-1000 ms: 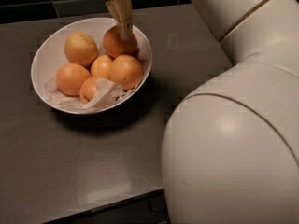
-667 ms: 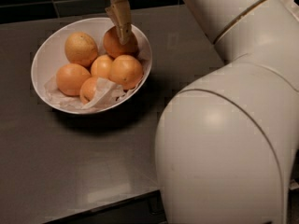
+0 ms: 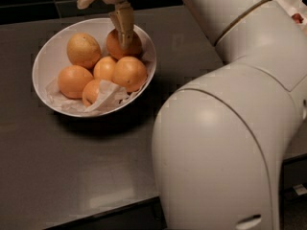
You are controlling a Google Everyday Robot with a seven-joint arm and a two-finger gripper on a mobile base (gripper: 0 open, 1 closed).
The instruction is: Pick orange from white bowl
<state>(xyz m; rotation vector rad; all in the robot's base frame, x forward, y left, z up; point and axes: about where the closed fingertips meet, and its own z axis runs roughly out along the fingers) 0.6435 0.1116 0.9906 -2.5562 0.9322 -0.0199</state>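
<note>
The white bowl (image 3: 52,51) sits on a dark table at the upper left, lined with crumpled white paper (image 3: 108,94) and holding several oranges. The deep reddish-orange orange (image 3: 135,47) lies at the bowl's back right. My gripper (image 3: 124,41) reaches down from the top edge and sits right on this orange, partly covering its middle. The orange still rests in the bowl among the others.
A paler dimpled orange (image 3: 83,49) lies to the left of the gripper, with smaller light-orange ones (image 3: 128,73) in front. My large white arm (image 3: 225,128) fills the right half of the view. The dark table (image 3: 72,171) runs to a front edge below. A white container (image 3: 293,6) shows at the top right.
My arm's big white segments have swung left across the view. The gripper stays at the same orange, and bowl and oranges have not moved.
</note>
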